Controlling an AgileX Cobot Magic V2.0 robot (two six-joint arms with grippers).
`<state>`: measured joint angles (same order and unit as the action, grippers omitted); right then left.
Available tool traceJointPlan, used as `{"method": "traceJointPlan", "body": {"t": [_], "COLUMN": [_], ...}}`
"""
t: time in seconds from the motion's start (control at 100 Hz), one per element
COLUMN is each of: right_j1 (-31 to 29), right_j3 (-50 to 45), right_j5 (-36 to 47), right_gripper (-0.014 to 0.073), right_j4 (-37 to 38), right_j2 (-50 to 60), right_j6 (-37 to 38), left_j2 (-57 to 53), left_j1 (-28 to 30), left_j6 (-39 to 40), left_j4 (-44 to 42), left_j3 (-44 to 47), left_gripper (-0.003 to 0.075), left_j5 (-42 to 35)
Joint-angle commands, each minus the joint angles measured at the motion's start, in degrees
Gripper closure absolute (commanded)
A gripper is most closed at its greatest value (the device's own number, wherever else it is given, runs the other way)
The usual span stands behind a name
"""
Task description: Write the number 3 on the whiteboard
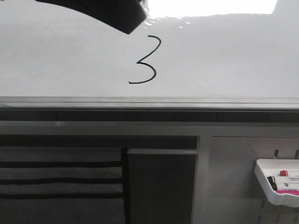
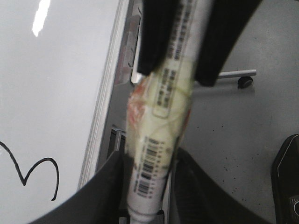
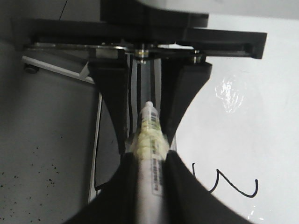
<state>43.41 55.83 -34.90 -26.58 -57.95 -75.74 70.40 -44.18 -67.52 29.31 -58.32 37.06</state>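
Observation:
The whiteboard fills the upper front view. A thin black number 3 is drawn on it near the middle. The 3 also shows in the left wrist view and the right wrist view. My left gripper is shut on a white marker wrapped in yellowish tape. My right gripper is shut on the same marker at its other end. The two grippers face each other beside the board's edge. The marker's tip is hidden.
A dark arm part crosses the top left of the front view, over the board. The board's grey metal rail runs below the 3. A small white tray with markers hangs at the lower right. Grey floor lies beside the board.

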Motion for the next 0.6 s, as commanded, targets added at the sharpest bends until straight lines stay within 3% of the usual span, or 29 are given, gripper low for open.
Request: {"method": "traceJointPlan", "body": {"t": [0.0, 0.59], "right_j1": [0.14, 0.14], "right_j3": [1.36, 1.22], "right_j5": [3.76, 3.26], "right_gripper": [0.0616, 0.0616], "right_j4": [-0.72, 0.59], "right_j2": [0.61, 0.49], "right_j6": [-0.59, -0.59], "left_j2": [-1.16, -1.16], "left_j1": [-0.44, -0.44], "left_j6": [-1.34, -4.53], "left_j4": [0.74, 0.74], "left_j3": [-2.16, -2.75], "left_gripper": [0.0478, 0.0479], "left_j5": [-2.03, -3.34]}}
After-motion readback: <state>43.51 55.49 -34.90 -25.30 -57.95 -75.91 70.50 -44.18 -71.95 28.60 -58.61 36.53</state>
